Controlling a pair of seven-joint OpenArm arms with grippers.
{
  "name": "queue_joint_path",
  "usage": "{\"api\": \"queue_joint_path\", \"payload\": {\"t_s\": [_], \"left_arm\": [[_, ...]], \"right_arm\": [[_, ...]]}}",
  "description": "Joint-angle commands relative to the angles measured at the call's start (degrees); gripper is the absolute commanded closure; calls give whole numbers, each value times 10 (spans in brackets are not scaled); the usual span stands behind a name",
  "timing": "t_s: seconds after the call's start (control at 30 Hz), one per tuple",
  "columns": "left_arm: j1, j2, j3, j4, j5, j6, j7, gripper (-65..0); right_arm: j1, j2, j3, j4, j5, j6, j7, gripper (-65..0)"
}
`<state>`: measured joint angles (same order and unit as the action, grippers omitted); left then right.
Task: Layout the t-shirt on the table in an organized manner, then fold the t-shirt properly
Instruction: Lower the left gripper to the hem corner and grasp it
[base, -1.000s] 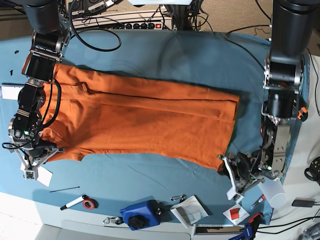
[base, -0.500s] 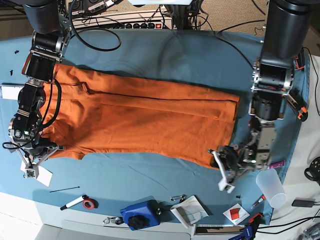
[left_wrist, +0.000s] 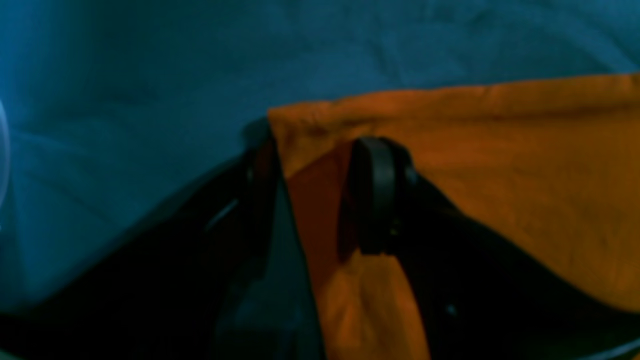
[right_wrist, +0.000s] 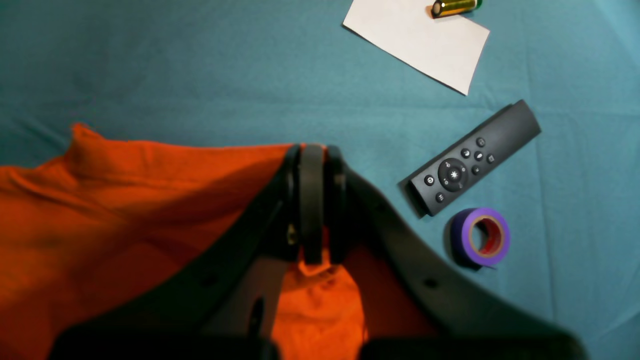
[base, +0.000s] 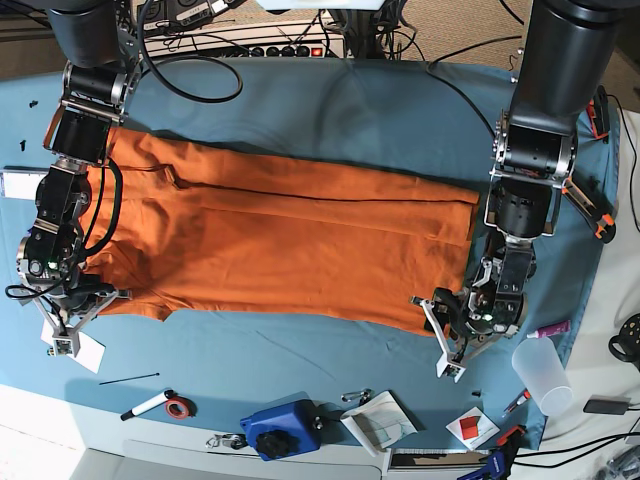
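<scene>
The table (base: 330, 110), draped in teal-blue cloth, carries the orange t-shirt (base: 280, 240) spread flat across its middle. Toward 7 o'clock lie a marker (base: 147, 404) and a small red tape ring (base: 178, 407); near 6 o'clock sits a blue box (base: 285, 428); at 4 o'clock stands a clear plastic cup (base: 538, 367).
</scene>
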<state>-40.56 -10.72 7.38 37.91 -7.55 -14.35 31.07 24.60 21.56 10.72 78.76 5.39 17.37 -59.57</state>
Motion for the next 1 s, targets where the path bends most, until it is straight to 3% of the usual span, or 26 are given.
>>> {"api": "queue_joint_path", "payload": {"t_s": [0.0, 0.07, 0.13, 0.2, 0.27, 0.3, 0.4, 0.5, 0.67, 0.83, 0.97], "left_arm": [[-12, -4, -3, 9, 3, 4, -8, -267], [-5, -4, -3, 9, 3, -1, -14, -266], [5, -4, -3, 9, -2, -35, -16, -246], [16, -4, -3, 9, -1, -64, -16, -161], [25, -4, -3, 9, -1, -78, -16, -32], [28, -4, -3, 9, 0, -80, -15, 0], [29, -6, -3, 10, 12, -77, -9, 0], [29, -6, -11, 37, 11, -40, 25, 0], [30, -6, -41, 131, -26, -22, 106, 0], [33, -6, -62, 224, -67, -22, 196, 0], [60, -6, -73, 285, -68, -22, 235, 0]], "right_arm": [[17, 10, 2, 10, -3, -3, 11, 0], [17, 10, 2, 10, -3, -3, 11, 0], [17, 10, 2, 10, -3, -3, 11, 0], [17, 10, 2, 10, -3, -3, 11, 0], [17, 10, 2, 10, -3, -3, 12, 0], [17, 10, 2, 10, -3, -3, 13, 0], [17, 10, 2, 10, -3, -3, 28, 0], [18, 10, 2, 10, -2, -3, 48, 0], [18, 12, 3, 10, 72, 3, 55, 0], [18, 12, 7, 12, 113, 13, 17, 0], [17, 12, 54, 24, 174, 35, -26, 0]]}}
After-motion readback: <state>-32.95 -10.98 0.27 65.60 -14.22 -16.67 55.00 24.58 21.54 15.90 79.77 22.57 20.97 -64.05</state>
